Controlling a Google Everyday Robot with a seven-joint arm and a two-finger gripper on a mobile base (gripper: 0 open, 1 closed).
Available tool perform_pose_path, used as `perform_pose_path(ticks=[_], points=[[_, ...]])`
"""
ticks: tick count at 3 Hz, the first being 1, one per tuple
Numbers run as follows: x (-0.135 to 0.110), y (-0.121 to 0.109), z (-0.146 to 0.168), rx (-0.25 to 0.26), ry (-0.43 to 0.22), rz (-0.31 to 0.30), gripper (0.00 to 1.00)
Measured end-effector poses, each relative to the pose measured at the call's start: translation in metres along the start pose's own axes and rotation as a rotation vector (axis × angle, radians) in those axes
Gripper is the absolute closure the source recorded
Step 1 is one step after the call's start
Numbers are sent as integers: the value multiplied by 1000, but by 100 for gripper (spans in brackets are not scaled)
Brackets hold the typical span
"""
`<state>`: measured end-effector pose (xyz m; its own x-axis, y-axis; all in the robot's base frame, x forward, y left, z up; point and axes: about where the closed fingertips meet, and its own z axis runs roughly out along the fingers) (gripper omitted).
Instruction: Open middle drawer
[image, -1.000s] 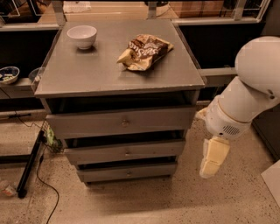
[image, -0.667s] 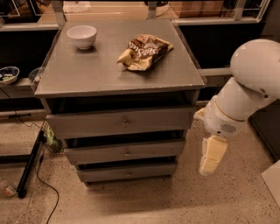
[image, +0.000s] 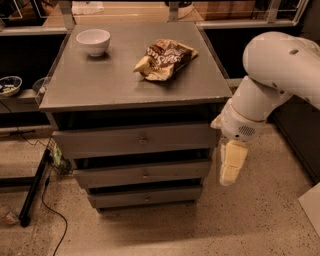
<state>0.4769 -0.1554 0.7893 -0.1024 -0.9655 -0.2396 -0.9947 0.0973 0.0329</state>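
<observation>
Starting on the left, nothing has stirred: the white bowl (image: 93, 41) sits at the back left corner of the desk (image: 110, 85), and the crumpled snack bag (image: 165, 60) lies to its right, just where they were a second ago. Below the desk top, the three stacked fronts look the same too. The middle drawer (image: 100, 176) sits between the taller top front (image: 90, 142) and the narrow bottom front (image: 115, 198), its little knob (image: 145, 175) at centre and untouched, so no pull has begun. Now over to the right, here's the change: the claw (image: 229, 175) has crept a touch leftward. It hangs pointing down, just off the cabinet's right side at about middle-drawer height, with the big white arm (image: 272, 75) above it. It carries nothing that shows, and whether it is open or closed I cannot tell. It's an approach move by the look of it, but the knob is well to its left, so it has a reach across to make.
</observation>
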Motion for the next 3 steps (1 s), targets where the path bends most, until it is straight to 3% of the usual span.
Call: perform_pose_path(ticks=[1,3], points=[[-1,-1,0,-3,-1,-2,0],[9,12,63,-104,-4,-10,0]])
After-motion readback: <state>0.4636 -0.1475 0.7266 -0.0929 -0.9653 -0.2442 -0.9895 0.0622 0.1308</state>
